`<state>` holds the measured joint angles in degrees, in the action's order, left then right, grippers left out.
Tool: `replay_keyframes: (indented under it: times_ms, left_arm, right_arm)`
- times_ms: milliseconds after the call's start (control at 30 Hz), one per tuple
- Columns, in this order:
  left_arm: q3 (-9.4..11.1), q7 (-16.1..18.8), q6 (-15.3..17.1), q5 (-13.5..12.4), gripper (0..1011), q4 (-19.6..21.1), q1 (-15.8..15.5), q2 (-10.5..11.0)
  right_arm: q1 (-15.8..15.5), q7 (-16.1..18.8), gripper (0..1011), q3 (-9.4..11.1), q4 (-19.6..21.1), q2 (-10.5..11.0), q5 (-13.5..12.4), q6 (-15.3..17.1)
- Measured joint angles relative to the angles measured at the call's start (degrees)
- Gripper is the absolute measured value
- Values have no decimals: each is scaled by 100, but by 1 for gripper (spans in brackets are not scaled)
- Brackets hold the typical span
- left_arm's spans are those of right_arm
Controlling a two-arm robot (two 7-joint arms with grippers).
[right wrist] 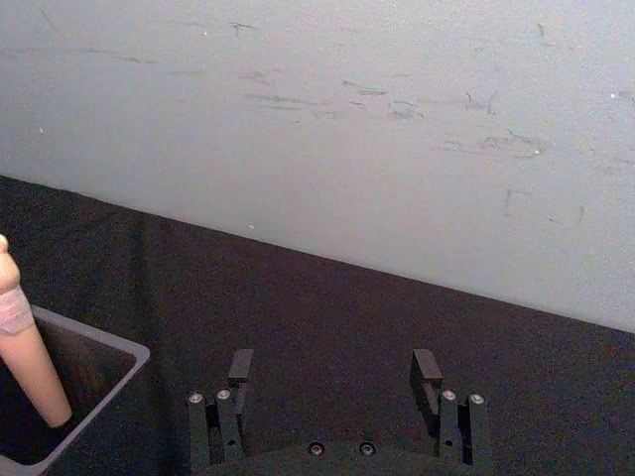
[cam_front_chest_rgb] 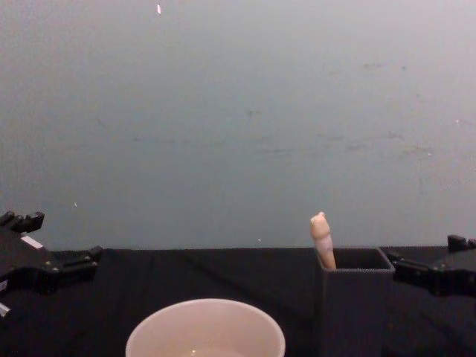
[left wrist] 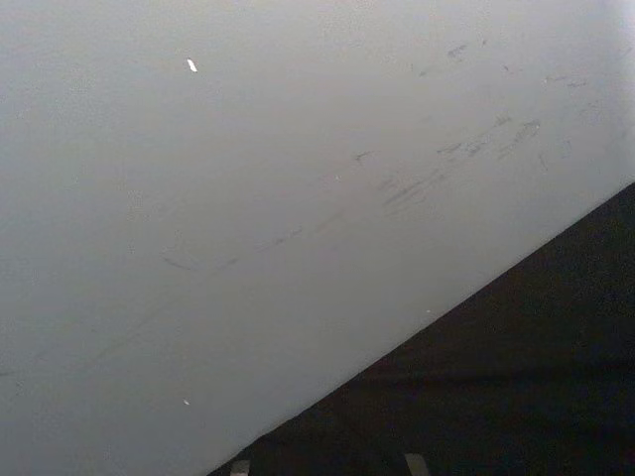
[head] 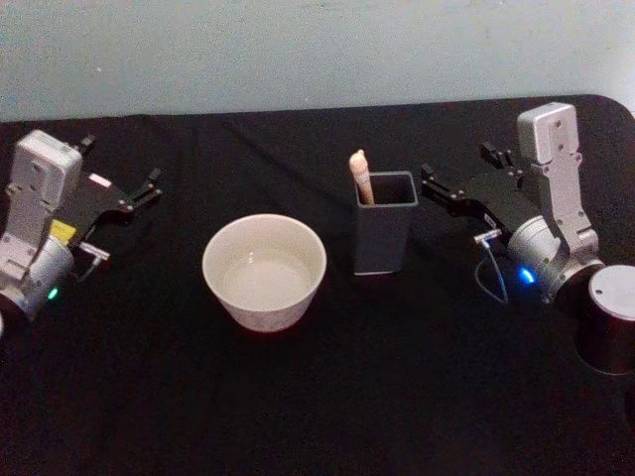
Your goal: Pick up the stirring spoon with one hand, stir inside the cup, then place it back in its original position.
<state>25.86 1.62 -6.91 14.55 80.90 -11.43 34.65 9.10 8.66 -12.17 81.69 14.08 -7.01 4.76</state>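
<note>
The stirring spoon [head: 361, 176] stands in the dark grey square holder [head: 383, 233], its beige handle [cam_front_chest_rgb: 321, 238] poking above the rim and leaning against the corner; its metal part is hidden inside. The cream-white cup [head: 264, 270] sits left of the holder, a little nearer to me. My right gripper [head: 454, 165] hovers just right of the holder at about rim height, open, with nothing between its fingers [right wrist: 425, 367]. In the right wrist view the spoon handle [right wrist: 28, 352] and the holder corner [right wrist: 94, 382] lie off to one side of the open jaws. My left gripper [head: 121, 164] rests open at the far left.
Everything stands on a black cloth-covered table [head: 397, 377] against a pale grey-blue wall [cam_front_chest_rgb: 238, 111]. A dark cylinder with a grey top [head: 609, 319] stands at the right edge as part of my right arm. Bare cloth lies between the cup and my left arm.
</note>
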Motion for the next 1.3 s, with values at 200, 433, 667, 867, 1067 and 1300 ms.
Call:
replay_keyframes:
  times_ms: [200,433,667,867,1067,1300]
  left_arm:
    - [0,0,0,0,1001,0,0,0]
    - [0,0,0,0,1001,0,0,0]
    - [0,0,0,0,1001,0,0,0]
    - [0,0,0,0,1001,0,0,0]
    - [0,0,0,0,1001,0,0,0]
    - [0,0,0,0,1001,0,0,0]
  right_arm:
    - [0,0,1000,0,4,0,-3,-3]
    - [0,0,1000,0,5,0,-5,-4]
    - [0,0,1000,0,5,0,-6,-4]
    - [0,0,1000,0,5,0,-6,-4]
    - [0,0,1000,0,4,0,-6,-4]
    - [0,0,1000,0,4,0,-6,-4]
